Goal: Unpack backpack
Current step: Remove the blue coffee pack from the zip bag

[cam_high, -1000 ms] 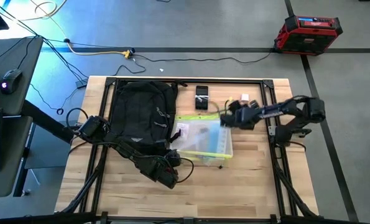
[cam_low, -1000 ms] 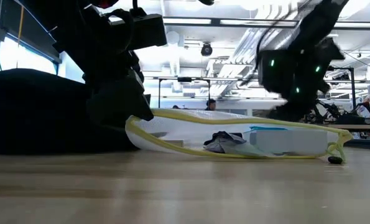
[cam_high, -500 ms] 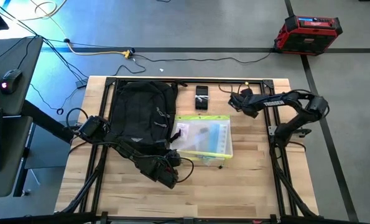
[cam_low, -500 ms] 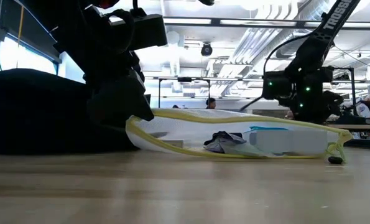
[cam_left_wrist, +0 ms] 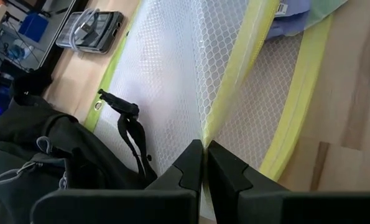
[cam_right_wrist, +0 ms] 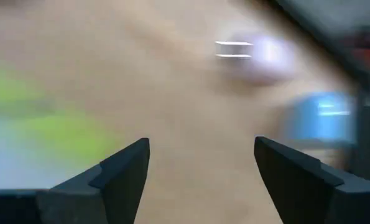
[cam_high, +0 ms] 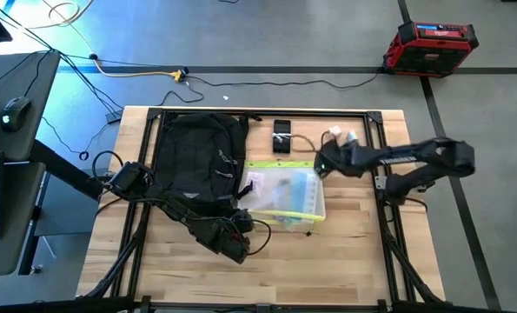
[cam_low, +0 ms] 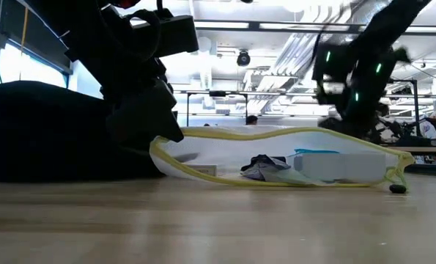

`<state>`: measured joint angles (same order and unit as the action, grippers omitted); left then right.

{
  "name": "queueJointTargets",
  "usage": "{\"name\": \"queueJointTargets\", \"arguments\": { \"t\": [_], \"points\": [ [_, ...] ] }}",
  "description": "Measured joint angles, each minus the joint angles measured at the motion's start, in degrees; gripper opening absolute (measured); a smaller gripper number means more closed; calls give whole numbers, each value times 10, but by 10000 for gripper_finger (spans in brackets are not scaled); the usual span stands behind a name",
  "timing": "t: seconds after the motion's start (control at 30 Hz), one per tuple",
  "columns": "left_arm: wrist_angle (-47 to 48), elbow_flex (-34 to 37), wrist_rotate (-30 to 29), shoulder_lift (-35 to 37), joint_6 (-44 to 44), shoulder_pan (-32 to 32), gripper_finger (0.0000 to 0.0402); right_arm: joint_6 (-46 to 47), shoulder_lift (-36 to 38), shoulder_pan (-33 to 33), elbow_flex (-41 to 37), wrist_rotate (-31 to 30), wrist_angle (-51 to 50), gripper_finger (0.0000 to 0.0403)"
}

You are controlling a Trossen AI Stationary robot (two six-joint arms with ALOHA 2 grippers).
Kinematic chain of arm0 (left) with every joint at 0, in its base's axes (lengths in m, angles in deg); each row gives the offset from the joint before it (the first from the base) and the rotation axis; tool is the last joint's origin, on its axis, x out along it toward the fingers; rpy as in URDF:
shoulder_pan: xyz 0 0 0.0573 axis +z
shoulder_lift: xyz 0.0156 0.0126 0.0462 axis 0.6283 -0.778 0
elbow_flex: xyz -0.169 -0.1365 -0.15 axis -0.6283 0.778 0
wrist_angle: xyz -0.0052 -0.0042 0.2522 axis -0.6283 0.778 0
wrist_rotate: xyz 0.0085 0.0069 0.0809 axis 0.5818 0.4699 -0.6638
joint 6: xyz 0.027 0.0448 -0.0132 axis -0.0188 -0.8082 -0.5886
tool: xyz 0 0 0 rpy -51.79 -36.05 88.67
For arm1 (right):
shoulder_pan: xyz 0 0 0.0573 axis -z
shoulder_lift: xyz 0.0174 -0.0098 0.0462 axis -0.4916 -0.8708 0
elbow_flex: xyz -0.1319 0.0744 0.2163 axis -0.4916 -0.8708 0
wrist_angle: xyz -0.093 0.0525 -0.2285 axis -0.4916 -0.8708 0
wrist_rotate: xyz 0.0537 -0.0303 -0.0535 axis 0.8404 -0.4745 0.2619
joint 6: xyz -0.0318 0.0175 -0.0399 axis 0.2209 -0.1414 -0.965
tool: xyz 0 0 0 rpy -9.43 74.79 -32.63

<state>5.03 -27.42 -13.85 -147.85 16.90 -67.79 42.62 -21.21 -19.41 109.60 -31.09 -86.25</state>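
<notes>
The black backpack (cam_high: 199,156) lies on the left of the table (cam_high: 354,252) with a mesh pouch (cam_high: 284,193) already out beside it, the left gripper (cam_left_wrist: 203,163) has its jaws closed at the pouch's edge, and the right gripper (cam_high: 321,162), jaws open, probably reaches for the next thing to unpack.

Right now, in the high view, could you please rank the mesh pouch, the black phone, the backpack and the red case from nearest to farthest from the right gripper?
Measured from the right gripper, open, at the table's right-centre:
1. Mesh pouch, just beside it toward the table's middle.
2. Black phone, near the far edge.
3. Backpack, on the left half.
4. Red case, on the floor beyond the table.
</notes>
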Motion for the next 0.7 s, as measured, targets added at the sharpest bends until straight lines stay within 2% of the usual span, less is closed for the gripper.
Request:
{"name": "queueJointTargets", "arguments": {
  "t": [0.07,0.17,0.27,0.37,0.4,0.47,0.6,0.7],
  "points": [
    [0,0,3,0,0,0,0,27,17,-78,3,43,41,269],
    [0,0,4,0,3,0,0,41,16,-218,5,43,142,258],
    [0,0,4,0,4,0,0,45,-12,-349,6,-12,287,247],
    [-15,0,4,0,6,0,0,31,-59,-441,7,-76,447,238],
    [-25,0,4,0,9,0,0,20,-81,-461,10,-82,486,235],
    [-54,0,0,0,29,4,0,-17,-123,-480,36,-74,495,230],
    [-116,0,-6,8,12,8,0,-64,-173,-468,121,-81,435,218],
    [-150,0,-8,11,-7,8,0,-34,-218,-439,172,-81,306,209]
  ]
}}
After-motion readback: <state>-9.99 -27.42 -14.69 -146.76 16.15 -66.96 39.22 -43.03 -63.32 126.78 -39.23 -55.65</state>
